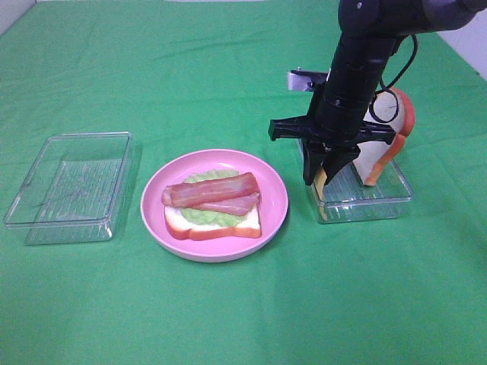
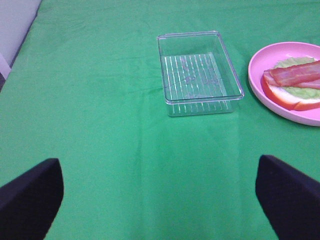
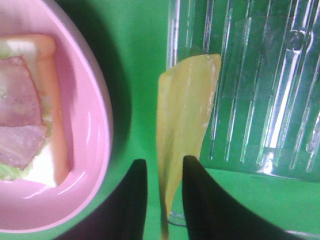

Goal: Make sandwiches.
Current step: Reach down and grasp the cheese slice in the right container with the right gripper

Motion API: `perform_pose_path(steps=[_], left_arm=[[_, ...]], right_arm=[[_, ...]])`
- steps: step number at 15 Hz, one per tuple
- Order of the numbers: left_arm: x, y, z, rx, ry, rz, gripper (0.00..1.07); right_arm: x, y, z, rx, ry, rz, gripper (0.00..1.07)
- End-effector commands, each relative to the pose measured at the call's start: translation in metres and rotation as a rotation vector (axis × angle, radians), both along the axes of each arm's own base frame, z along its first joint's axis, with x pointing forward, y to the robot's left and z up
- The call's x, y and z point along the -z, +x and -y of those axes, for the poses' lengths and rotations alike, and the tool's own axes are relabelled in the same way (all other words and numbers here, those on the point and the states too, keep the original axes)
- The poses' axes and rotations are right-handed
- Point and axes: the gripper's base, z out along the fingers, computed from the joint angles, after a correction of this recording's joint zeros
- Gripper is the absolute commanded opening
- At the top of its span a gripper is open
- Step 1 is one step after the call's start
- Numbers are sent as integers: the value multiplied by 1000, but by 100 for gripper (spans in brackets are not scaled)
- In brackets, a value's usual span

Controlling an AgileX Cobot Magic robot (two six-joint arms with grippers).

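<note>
On the pink plate [image 1: 156, 190] lies an open sandwich [image 1: 213, 204]: one bread slice with pale green lettuce and reddish bacon strips [image 1: 209, 190] on top. My right gripper [image 1: 323, 176] is closing on a yellow cheese slice [image 3: 185, 115], which hangs over the near left corner of a clear box [image 1: 358, 207], just right of the plate [image 3: 85, 150]. A second bread slice [image 1: 389, 133] leans upright in that box. My left gripper [image 2: 160, 200] is open and empty over bare cloth, and does not show in the high view.
An empty clear box [image 1: 72, 186] stands left of the plate; it also shows in the left wrist view [image 2: 200, 106] beside the plate [image 2: 256, 70]. Green cloth covers the whole table.
</note>
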Motion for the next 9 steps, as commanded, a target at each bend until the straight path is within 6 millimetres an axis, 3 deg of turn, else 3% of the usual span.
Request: perform_pose_path(steps=[1, 4, 9], left_arm=[[0, -2, 0, -7, -8, 32, 98], [0, -2, 0, -7, -8, 32, 98], [0, -2, 0, -7, -8, 32, 98]], right_arm=[[1, -1, 0, 10, -4, -14, 14], [1, -1, 0, 9, -7, -20, 0], [0, -4, 1, 4, -11, -48, 0]])
